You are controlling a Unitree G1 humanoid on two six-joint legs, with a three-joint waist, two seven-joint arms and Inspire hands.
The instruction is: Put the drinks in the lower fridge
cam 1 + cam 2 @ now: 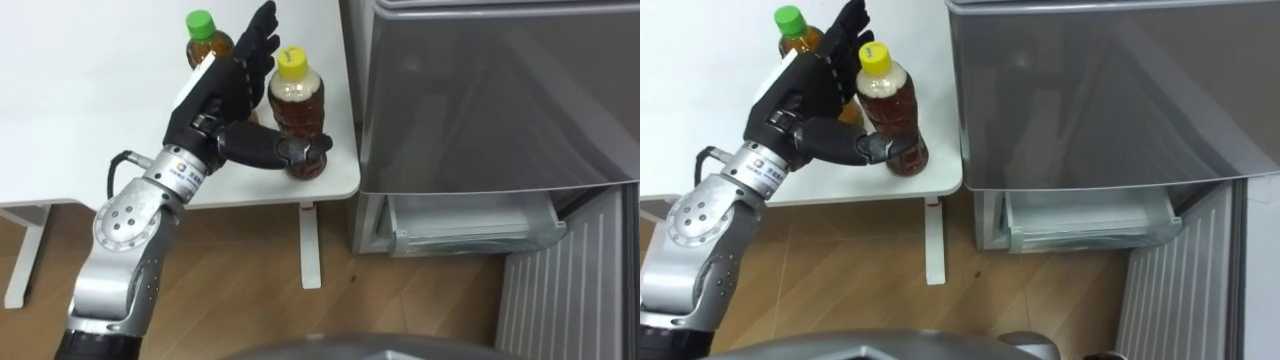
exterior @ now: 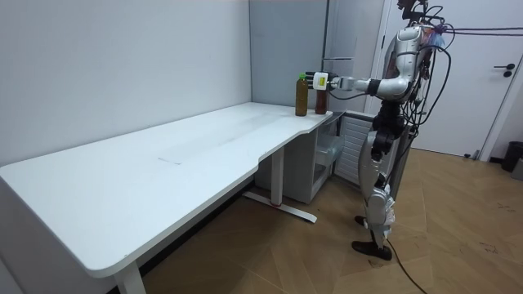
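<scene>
The left hand [image 1: 225, 95] is wide: fingers straight between the two bottles, thumb across the low front of the yellow-capped bottle [image 1: 297, 105]. Close the fingers round the body before lifting (the bottle stands at the worktop [image 1: 80, 120] corner). Avoid the green-capped bottle [image 1: 207, 40] just behind. The fridge [image 1: 480, 90] stands near on the right, its lower compartment [image 1: 470, 225] open below worktop level.
</scene>
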